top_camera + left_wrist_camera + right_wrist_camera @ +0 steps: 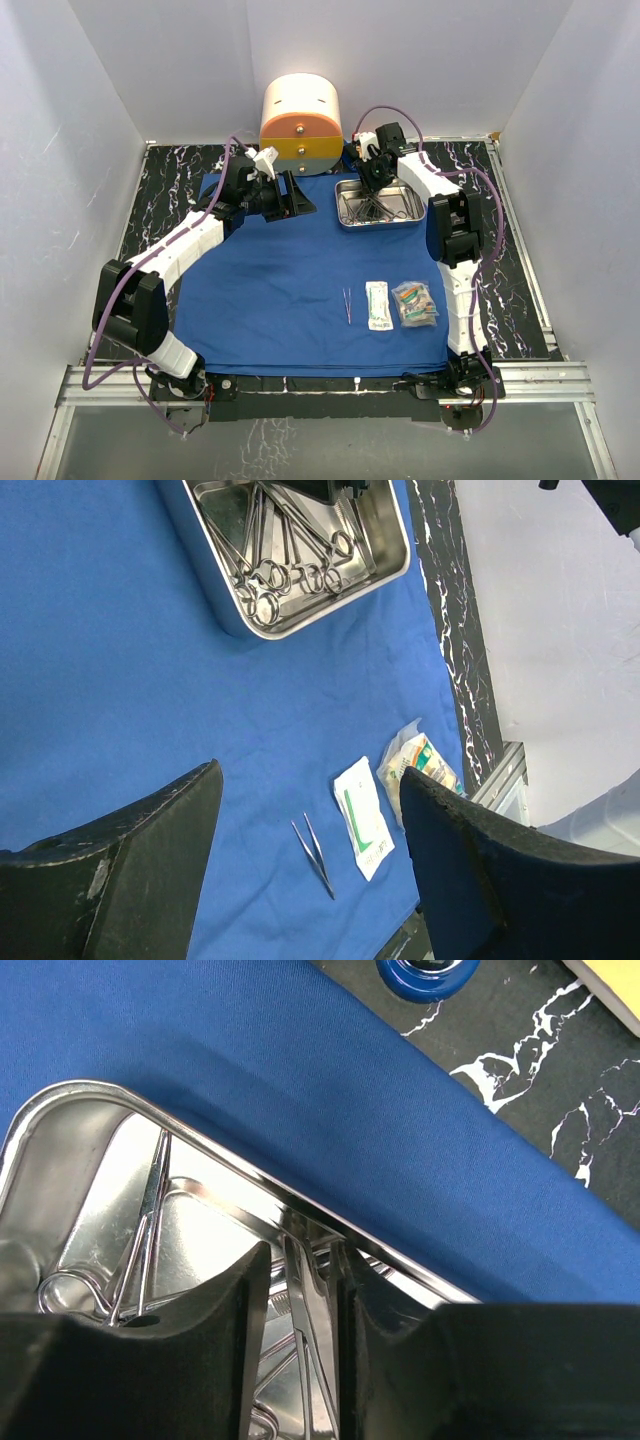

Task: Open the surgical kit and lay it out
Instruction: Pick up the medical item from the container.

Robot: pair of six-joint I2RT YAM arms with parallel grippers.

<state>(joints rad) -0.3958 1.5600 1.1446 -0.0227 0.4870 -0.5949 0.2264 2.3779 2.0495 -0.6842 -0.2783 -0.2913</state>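
- The blue cloth (pixel 280 270) is spread over the bench (pixel 170 180). The tweezers (pixel 347 304), white packet (pixel 378 305) and clear packet (pixel 415 303) are laid out toward the near right corner.
- The steel tray (pixel 380 226), far right, holds scissors and forceps (pixel 290 575) not yet laid out.
- The right claw (pixel 300 1285) is narrow around one instrument (pixel 312 1360); I cannot tell whether it is clamped.
- The left claw (pixel 310 780) is wide and empty.
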